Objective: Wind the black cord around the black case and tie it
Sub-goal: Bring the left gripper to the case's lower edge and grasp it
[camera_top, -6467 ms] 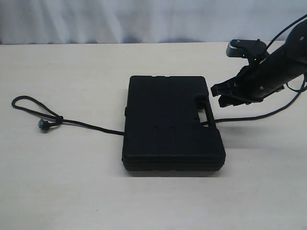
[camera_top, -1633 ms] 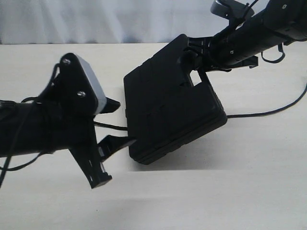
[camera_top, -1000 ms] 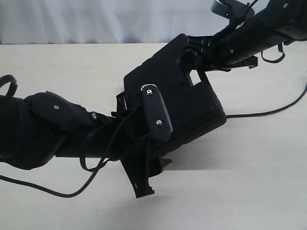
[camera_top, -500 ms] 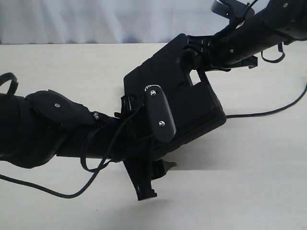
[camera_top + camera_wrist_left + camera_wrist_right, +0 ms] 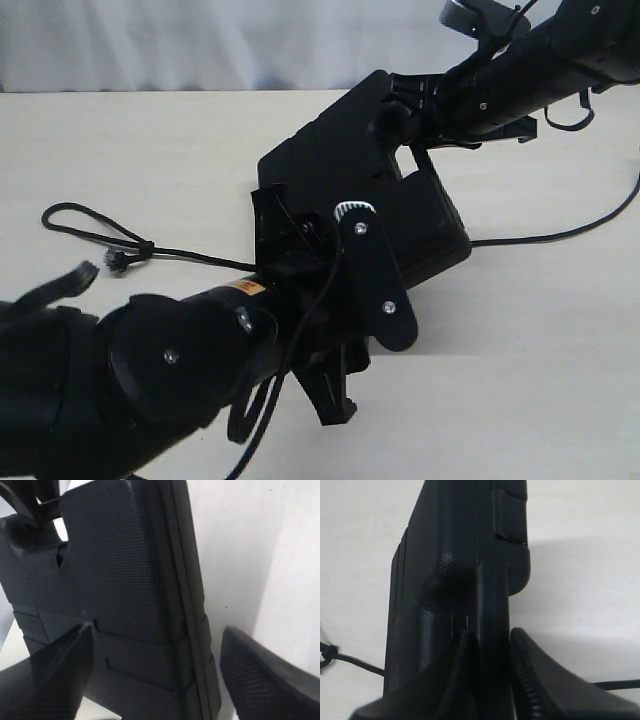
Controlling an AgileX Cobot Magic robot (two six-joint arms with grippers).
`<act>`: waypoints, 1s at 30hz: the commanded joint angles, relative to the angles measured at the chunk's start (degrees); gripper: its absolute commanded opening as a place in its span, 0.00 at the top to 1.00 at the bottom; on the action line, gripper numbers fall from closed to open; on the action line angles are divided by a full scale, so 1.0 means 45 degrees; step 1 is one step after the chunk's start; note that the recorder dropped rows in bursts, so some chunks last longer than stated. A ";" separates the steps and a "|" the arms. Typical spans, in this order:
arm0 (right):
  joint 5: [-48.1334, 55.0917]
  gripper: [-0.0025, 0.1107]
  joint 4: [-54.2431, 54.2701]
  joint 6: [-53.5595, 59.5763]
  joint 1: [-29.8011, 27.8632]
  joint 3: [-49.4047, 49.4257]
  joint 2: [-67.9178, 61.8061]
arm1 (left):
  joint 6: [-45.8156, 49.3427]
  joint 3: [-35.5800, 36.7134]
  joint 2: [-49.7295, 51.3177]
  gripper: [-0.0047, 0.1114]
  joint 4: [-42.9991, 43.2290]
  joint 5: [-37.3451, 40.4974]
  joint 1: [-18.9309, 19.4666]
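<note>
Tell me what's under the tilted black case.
Shadowed table shows beneath the raised side of the case. The cord runs toward its left edge; anything further beneath is hidden by the case and the left arm.

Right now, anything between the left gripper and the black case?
Nothing visible. The left gripper stands open astride the edge of the black case; the black cord trails across the table, outside the jaws.
</note>
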State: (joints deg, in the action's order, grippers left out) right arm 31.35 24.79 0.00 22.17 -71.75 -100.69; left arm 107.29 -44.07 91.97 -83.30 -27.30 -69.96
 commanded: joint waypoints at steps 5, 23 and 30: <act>-0.0347 0.94 0.1656 -0.0188 0.0007 -0.0184 0.0251 | -0.1252 -0.0028 0.0908 0.38 -0.0172 -0.2275 -0.0520; 0.0053 0.94 0.3052 -0.0089 0.0007 -0.0184 0.0651 | -0.5097 -0.0006 0.2321 0.38 0.1614 -0.4150 -0.0456; 0.0027 0.94 0.3438 0.0000 0.0007 -0.0184 0.0649 | -0.7483 -0.0006 0.3887 0.38 0.2784 -0.5327 -0.0425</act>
State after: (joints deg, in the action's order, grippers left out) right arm 32.24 38.88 0.00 22.17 -71.85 -99.13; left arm 77.51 -44.20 108.17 -71.98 -49.04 -72.06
